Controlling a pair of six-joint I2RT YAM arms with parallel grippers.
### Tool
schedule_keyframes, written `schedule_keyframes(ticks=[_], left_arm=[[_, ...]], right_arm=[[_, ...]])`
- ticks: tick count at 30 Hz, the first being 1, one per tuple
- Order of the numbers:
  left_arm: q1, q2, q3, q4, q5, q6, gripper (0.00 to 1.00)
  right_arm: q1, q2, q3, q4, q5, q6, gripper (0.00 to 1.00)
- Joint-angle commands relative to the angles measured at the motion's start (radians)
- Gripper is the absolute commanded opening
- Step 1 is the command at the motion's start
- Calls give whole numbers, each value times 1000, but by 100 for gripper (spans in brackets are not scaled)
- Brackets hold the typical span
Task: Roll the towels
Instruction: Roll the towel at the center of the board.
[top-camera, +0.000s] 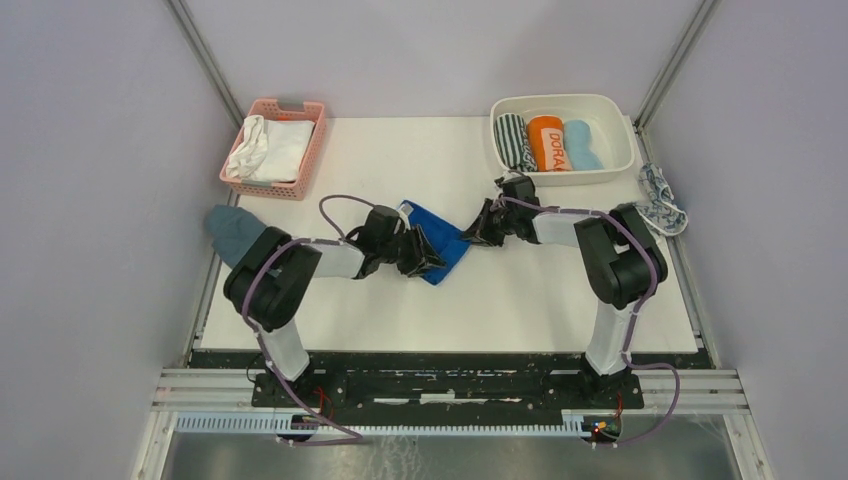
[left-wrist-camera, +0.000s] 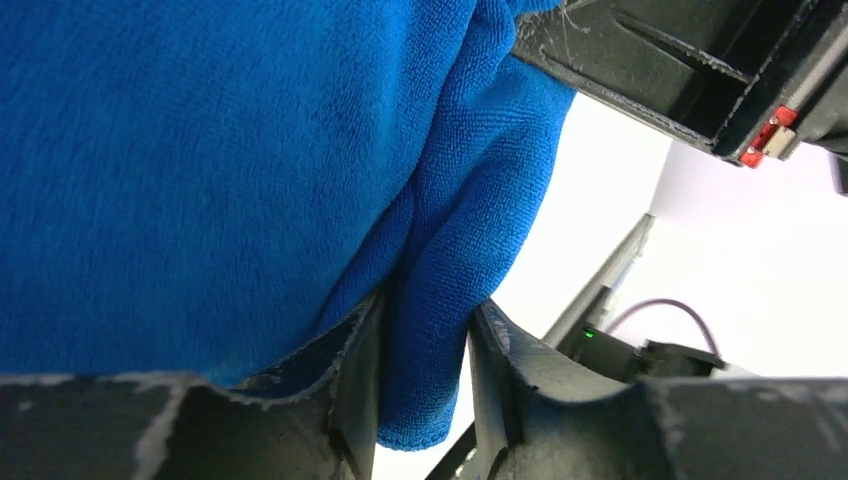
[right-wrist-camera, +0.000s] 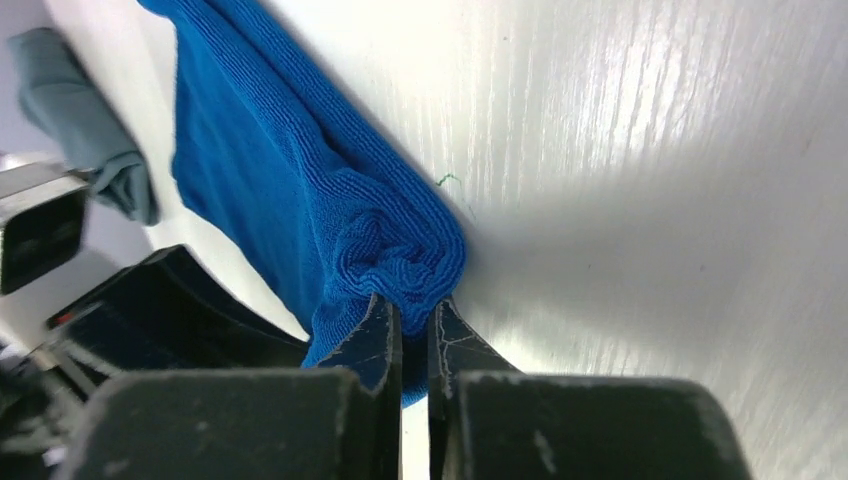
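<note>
The royal blue towel (top-camera: 440, 240) lies partly folded at mid-table between both grippers. My left gripper (top-camera: 415, 255) is at its left end; in the left wrist view a hanging fold of the royal blue towel (left-wrist-camera: 200, 150) sits between the parted jaws of that left gripper (left-wrist-camera: 425, 320), with light showing beside the right finger. My right gripper (top-camera: 485, 228) is at the towel's right corner. The right wrist view shows the right gripper (right-wrist-camera: 413, 310) shut on a bunched corner of the royal blue towel (right-wrist-camera: 280, 190). A light blue towel (top-camera: 580, 145) lies rolled in the white tub (top-camera: 620, 125). The patterned whitish towel (top-camera: 660, 200) is crumpled at the table's right edge.
The white tub also holds a striped roll (top-camera: 512, 140) and an orange roll (top-camera: 547, 143). A pink basket (top-camera: 310, 165) of white cloths stands back left. A teal-grey cloth (top-camera: 235, 230) lies at the left edge, and the teal-grey cloth (right-wrist-camera: 80, 110) also shows in the right wrist view.
</note>
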Motion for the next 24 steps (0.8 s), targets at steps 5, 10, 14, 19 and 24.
schedule_keyframes(ticks=[5,10,14,19,24], left_arm=[[-192,-259,95,-427,-558,325,56],[-422,-348,119,-453,-993,466,67],[-600,-303,181,-421,-1274,657,72],[-723,-103,312,-421,-1439,843,73],[-758,49,376,-411,-1487,923,73]], right_arm=[[85,-73,168,-539,387,-127,0],[109,-61,246,-657,449,-104,0],[110,-40,281,-699,446,-79,0],[110,-13,302,-713,413,-66,0],[111,-4,304,-711,386,-62,0]])
